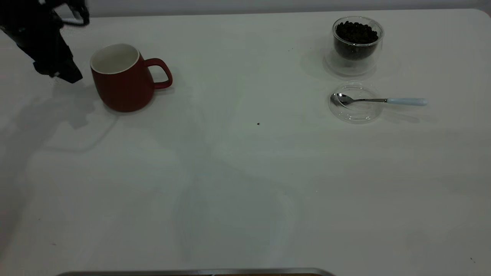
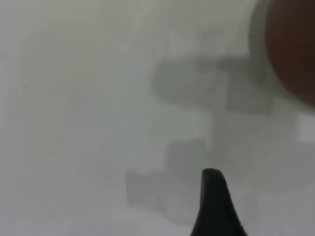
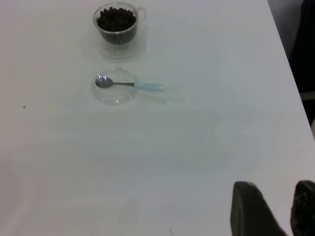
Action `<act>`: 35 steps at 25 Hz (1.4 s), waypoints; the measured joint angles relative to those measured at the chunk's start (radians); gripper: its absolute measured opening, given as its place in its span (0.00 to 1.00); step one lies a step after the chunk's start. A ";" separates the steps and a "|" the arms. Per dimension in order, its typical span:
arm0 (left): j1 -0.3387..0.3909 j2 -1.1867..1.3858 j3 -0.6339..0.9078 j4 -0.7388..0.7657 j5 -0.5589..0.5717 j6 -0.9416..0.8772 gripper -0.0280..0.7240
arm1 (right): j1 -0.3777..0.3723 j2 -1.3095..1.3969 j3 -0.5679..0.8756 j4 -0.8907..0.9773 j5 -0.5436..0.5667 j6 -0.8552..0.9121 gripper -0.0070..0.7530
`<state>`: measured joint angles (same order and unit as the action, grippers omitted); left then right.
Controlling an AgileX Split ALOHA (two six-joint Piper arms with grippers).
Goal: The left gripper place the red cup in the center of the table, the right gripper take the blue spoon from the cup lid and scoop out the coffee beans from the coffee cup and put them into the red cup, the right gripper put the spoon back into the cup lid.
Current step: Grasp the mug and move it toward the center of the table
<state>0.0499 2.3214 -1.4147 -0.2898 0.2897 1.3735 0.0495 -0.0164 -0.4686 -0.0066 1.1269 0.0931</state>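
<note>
Exterior view: the red cup [image 1: 122,78] is seen upright on the table [image 1: 238,184], with the left gripper [image 1: 61,73] just beside it, apart; whether its fingers are parted cannot be told. Well away from the cup, the blue spoon [image 1: 378,101] is laid across the cup lid [image 1: 356,102], near the coffee cup [image 1: 357,41] of coffee beans [image 1: 356,32]. The right gripper [image 3: 278,206] is held well apart from the lid, its 2 fingers slightly parted, nothing between.

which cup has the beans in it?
The coffee cup, clear glass, with a small handle, holds the coffee beans. The red cup near the left gripper looks empty.
</note>
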 joint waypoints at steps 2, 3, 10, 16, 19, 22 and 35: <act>0.000 0.014 0.000 0.000 -0.015 0.073 0.78 | 0.000 0.000 0.000 0.000 0.000 0.000 0.33; 0.000 0.017 0.000 0.000 -0.020 0.100 0.78 | 0.000 0.000 0.000 0.000 0.000 0.000 0.33; -0.005 0.063 -0.023 -0.001 -0.039 0.240 0.78 | 0.000 0.000 0.000 0.000 0.000 0.000 0.33; -0.062 0.108 -0.076 0.003 -0.044 0.250 0.78 | 0.000 0.000 0.000 0.000 0.000 0.000 0.33; -0.089 0.125 -0.084 0.002 -0.063 0.256 0.78 | 0.000 0.000 0.000 0.000 0.000 0.000 0.33; -0.115 0.147 -0.086 0.002 -0.076 0.275 0.78 | 0.000 0.000 0.000 0.000 0.000 0.000 0.33; -0.198 0.161 -0.089 0.000 -0.121 0.480 0.78 | 0.000 0.000 0.000 0.000 0.000 0.000 0.33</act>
<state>-0.1480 2.4827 -1.5033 -0.2899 0.1688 1.8538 0.0495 -0.0164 -0.4686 -0.0066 1.1269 0.0931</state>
